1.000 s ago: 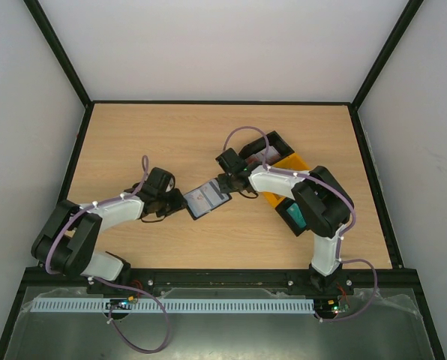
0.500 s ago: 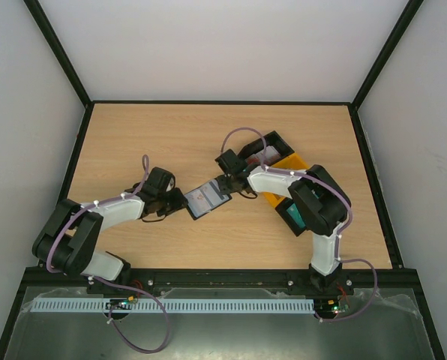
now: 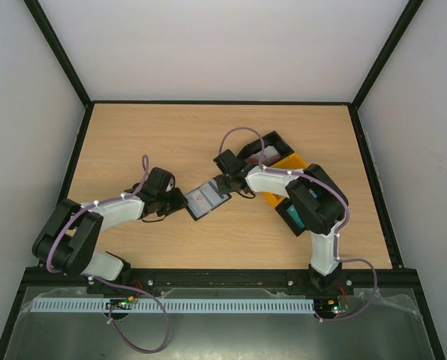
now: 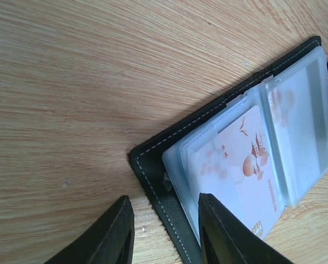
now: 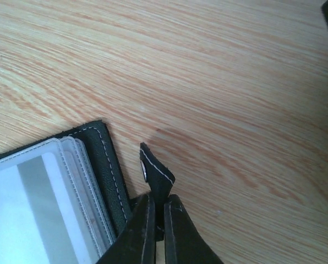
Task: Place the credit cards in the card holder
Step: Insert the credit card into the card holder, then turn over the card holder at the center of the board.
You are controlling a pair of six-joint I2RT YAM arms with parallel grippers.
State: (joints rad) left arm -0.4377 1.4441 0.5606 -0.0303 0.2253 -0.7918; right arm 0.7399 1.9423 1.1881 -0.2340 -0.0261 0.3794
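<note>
Card holder lies open and flat on the wood-grain desk, between the two arms at mid-desk. Its cover is matte black and leather-like, with pale stitching along the rim and rounded corners. Inside is a stack of frosted, translucent plastic sleeves, soft-edged and slightly fanned. A pale pinkish-white credit card with an orange-red printed pattern sits partway in one sleeve, glossy and thin. Left end effector is released: its dark, smooth fingers are spread and straddle the holder's near stitched edge, clamping nothing. Right end effector is clenched on the clasp tab, a short black strap with a stitched border and a small metal snap, which stands up off the desk. Behind the right arm are a black bin and a joined yellow bin, both of hard plastic. A teal card shows under the right forearm; I cannot tell what it rests in. Against one second ago, the right wrist has crept slightly left and the holder has shifted a touch toward the left arm. The left arm is much as it was.
</note>
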